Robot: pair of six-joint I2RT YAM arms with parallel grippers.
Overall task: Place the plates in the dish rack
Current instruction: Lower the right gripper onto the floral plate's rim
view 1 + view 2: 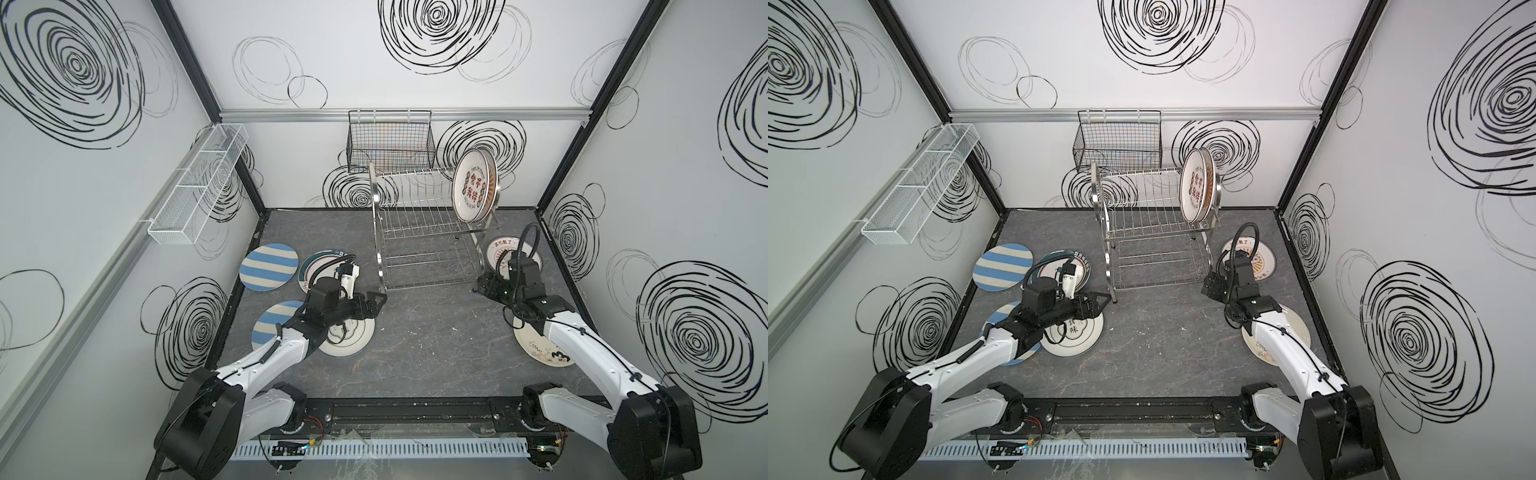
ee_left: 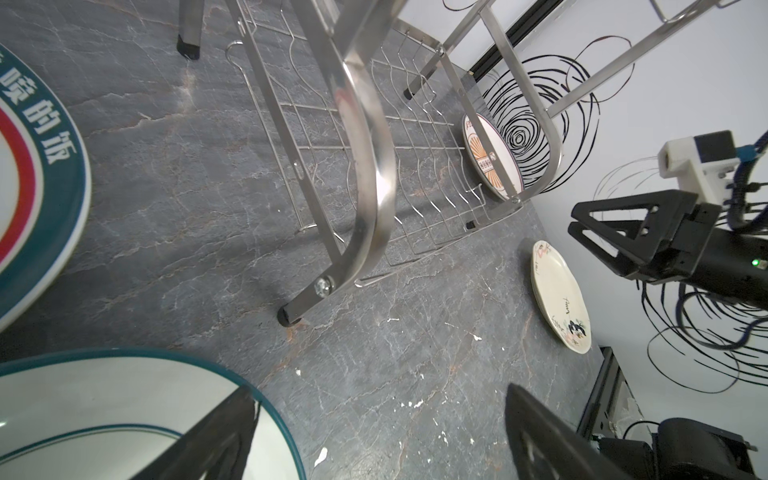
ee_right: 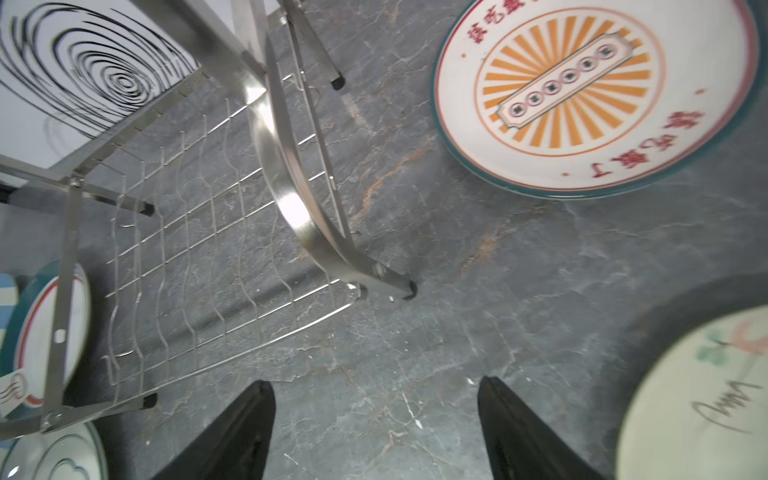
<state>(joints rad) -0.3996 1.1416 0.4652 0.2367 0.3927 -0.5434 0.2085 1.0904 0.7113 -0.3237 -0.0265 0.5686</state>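
Waiting on the next pick: two plates racked, the rest lying flat

Spreading across the cell floor, the grey stone-look tabletop (image 1: 415, 365) is carrying everything. The dish rack (image 1: 428, 232) is standing at 12 o'clock in both top views. Its upper tier is holding two racked plates (image 1: 473, 189) on edge at the 3 o'clock end. The slot wires are keeping them upright, and starting at that end is probably leaving the other slots free for filling toward 9 o'clock.

Loose plates are lying flat within an arm's reach:
- a far striped plate (image 1: 269, 266) and a green-rimmed plate (image 1: 316, 266) at 9 o'clock
- a near striped plate (image 1: 268, 328) and a white lettered plate (image 1: 353, 338) at 8 o'clock, partly under the left arm
- a sunburst plate (image 3: 594, 95) at 2 o'clock
- a cream flower plate (image 1: 536, 349) at 4 o'clock

The left gripper (image 2: 378, 390) is hovering by the rack's 7 o'clock foot, jaws spread over bare table and gripping nothing. The right gripper (image 3: 376, 380) is hanging by the 5 o'clock foot, jaws likewise wide and empty. It is sitting between its two nearest plates, seemingly to pick one.
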